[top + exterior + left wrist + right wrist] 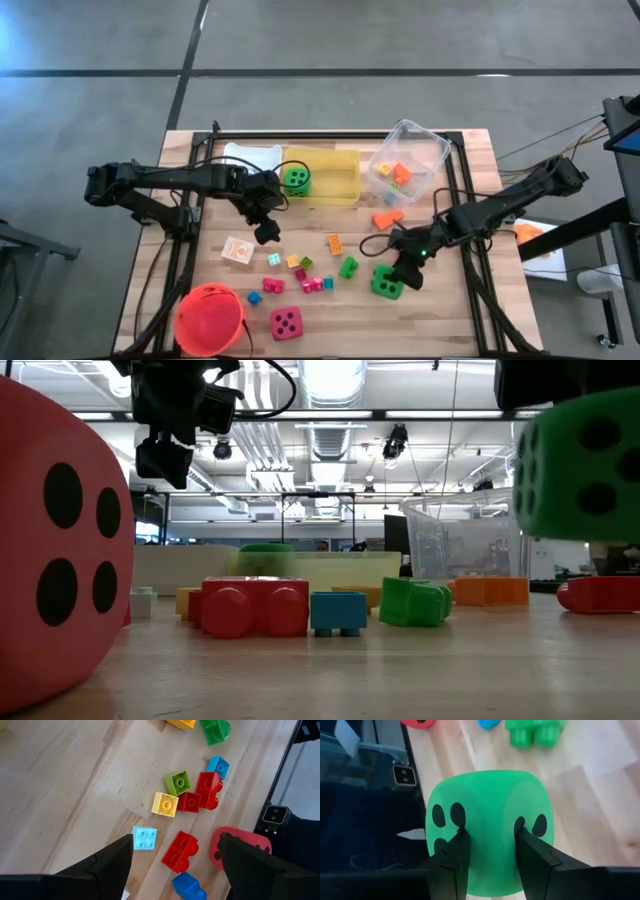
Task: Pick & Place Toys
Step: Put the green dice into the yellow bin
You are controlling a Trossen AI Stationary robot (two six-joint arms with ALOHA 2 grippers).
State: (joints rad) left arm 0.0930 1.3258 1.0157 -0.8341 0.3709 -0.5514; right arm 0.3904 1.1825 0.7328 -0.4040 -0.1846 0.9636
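From above, the right gripper (pixel 398 270) sits low over the table's right front part, clamped on a green die (pixel 387 283). The left gripper (pixel 266 233) hangs above the table's middle, left of centre, with a white card (pixel 238 250) just beside it. A second green die (pixel 295 179) lies in the yellow bin (pixel 335 176) at the back. A clear bin (pixel 420 150) to its right holds a few blocks. A pink die (pixel 286 323) lies near the front edge, beside the orange-red bucket (pixel 209 318). Small blocks (pixel 312 284) are scattered across the middle, with an orange wedge (pixel 387 217) farther right.

At table height, the pink die (pixel 60 550) fills the left edge and the held green die (pixel 580 465) hangs clear of the wood at upper right. Red, blue and green blocks (pixel 255 606) stand in a row between them.

The left wrist camera shows its fingers (pixel 107 865) spread wide and empty, above a light blue block (pixel 144 838), a yellow one (pixel 165 803) and red ones (pixel 180 851).

The right wrist camera shows both fingers (pixel 452 860) pressed into the green die's (pixel 487 805) dotted face, with a green block (pixel 535 732) on the table beyond it.
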